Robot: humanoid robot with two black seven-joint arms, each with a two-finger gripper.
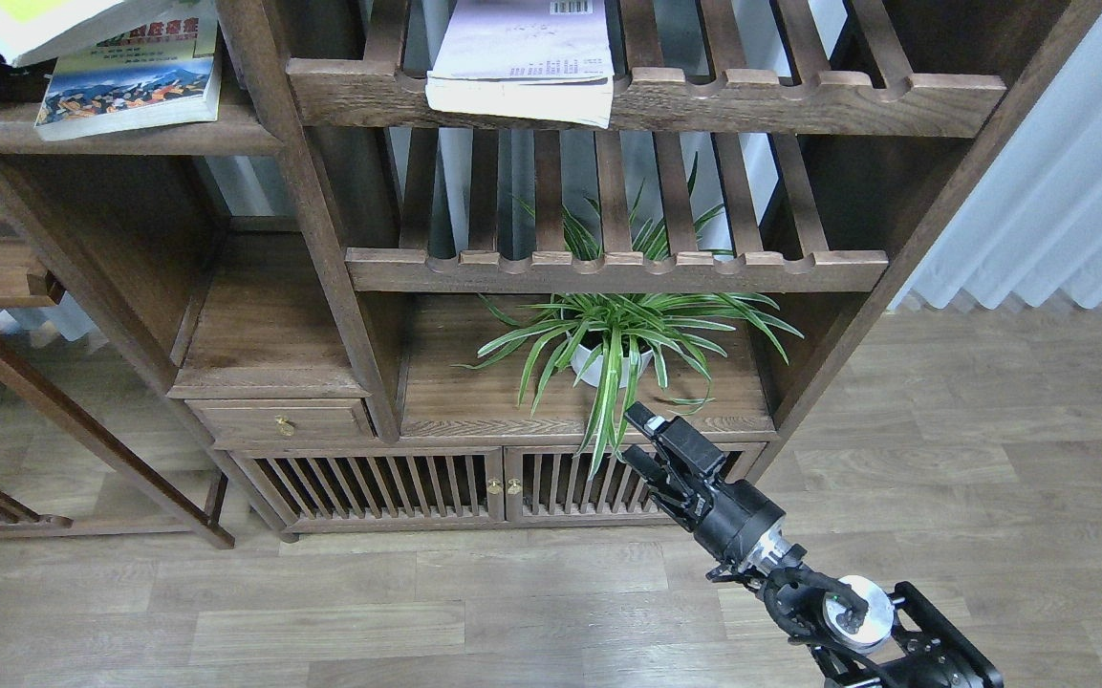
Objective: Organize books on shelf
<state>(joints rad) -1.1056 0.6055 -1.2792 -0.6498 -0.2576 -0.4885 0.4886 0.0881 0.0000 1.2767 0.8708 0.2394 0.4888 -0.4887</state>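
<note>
the right gripper (637,438) hangs low before the spider plant (622,334), jaws slightly apart, holding nothing. a yellow-green book (44,19) overlaps the mountain-photo book (130,81) on the plank shelf (120,139); the white barcode book (522,57) lies on a slatted shelf (799,100).

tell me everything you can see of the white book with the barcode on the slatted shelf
The white book is a thick softcover with a pale, faintly lilac cover, a barcode near its top edge and small dark print lower down. It lies flat, cover up, on the top slatted shelf, in the left part of it. Its cream page block faces forward and overhangs the scalloped front rail; the lower right corner looks slightly curled. Its top is cut off by the view's edge. Nothing else touches it.
</note>
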